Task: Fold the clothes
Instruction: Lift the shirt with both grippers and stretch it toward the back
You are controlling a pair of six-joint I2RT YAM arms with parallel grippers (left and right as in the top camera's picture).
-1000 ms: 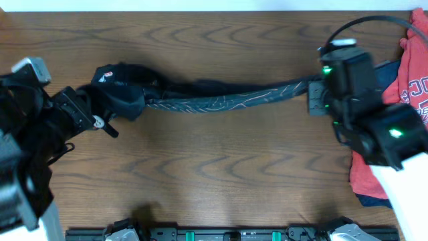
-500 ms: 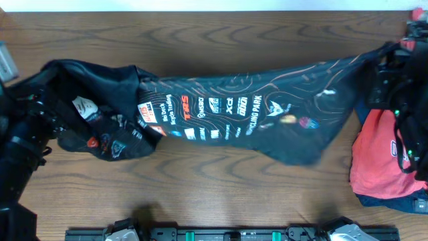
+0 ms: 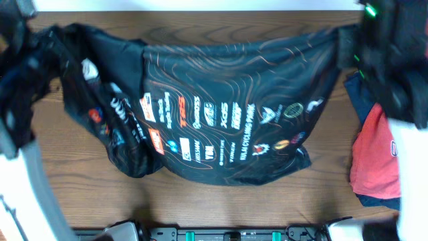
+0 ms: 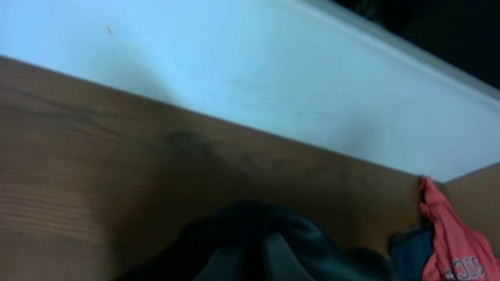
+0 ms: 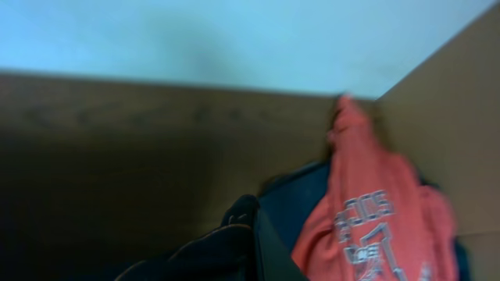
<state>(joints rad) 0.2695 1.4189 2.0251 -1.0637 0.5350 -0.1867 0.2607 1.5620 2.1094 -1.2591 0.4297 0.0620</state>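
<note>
The black jersey (image 3: 221, 114) with orange contour lines, sponsor logos and white lettering hangs spread wide between both arms above the table, its lower edge near the front. My left gripper (image 3: 37, 47) is shut on its left end at the back left; dark cloth bunches at the fingers in the left wrist view (image 4: 266, 250). My right gripper (image 3: 348, 47) is shut on its right end at the back right; black cloth shows at the fingers in the right wrist view (image 5: 226, 246).
A red shirt with lettering (image 3: 374, 161) lies on a dark blue garment (image 3: 353, 90) at the table's right edge, also in the right wrist view (image 5: 375, 211). The brown table (image 3: 221, 201) ends at a white wall at the back.
Both grippers have lifted and moved back and apart. The jersey went from a twisted rope high over the table to a wide spread sheet with logos showing.
</note>
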